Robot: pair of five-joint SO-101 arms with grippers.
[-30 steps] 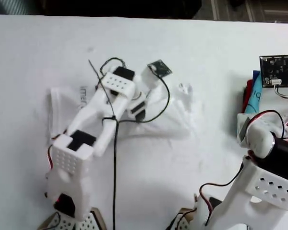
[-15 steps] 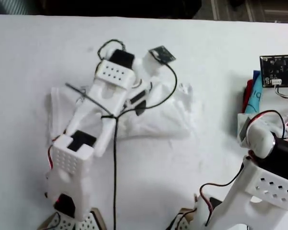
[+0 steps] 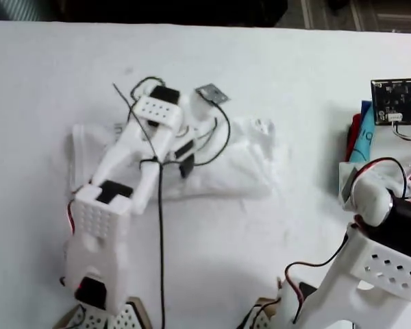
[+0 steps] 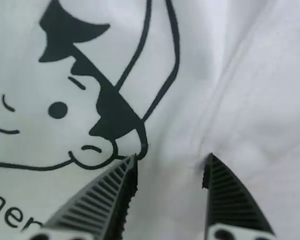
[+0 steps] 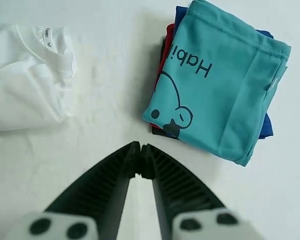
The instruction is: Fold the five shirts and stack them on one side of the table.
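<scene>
The white shirt (image 3: 226,161) lies crumpled, partly folded, on the table (image 3: 294,62), left of centre in the high view. A black line-drawn cartoon print (image 4: 90,100) faces up on the shirt.

The left gripper (image 4: 171,170) is positioned low over the shirt. Its jaws are released, with a clear gap between the two ribbed fingertips (image 4: 125,180). The tips sit at the cloth beside a raised fold, just next to the edge of the print. No cloth is pinched between them. The left arm (image 3: 123,185) extends across the near half of the shirt.

A stack (image 5: 225,85) of folded shirts rests at the right side of the table, well apart from the white shirt. The top shirt is teal with a dark print. A blue edge and a red edge show beneath it; a darker layer appears to lie lower, but the view does not confirm it.

The right gripper (image 5: 141,160) hangs over bare table between the white shirt and the stack. Its jaws are clenched tip to tip and hold nothing. The right arm (image 3: 377,253) stands at the near right corner.
</scene>
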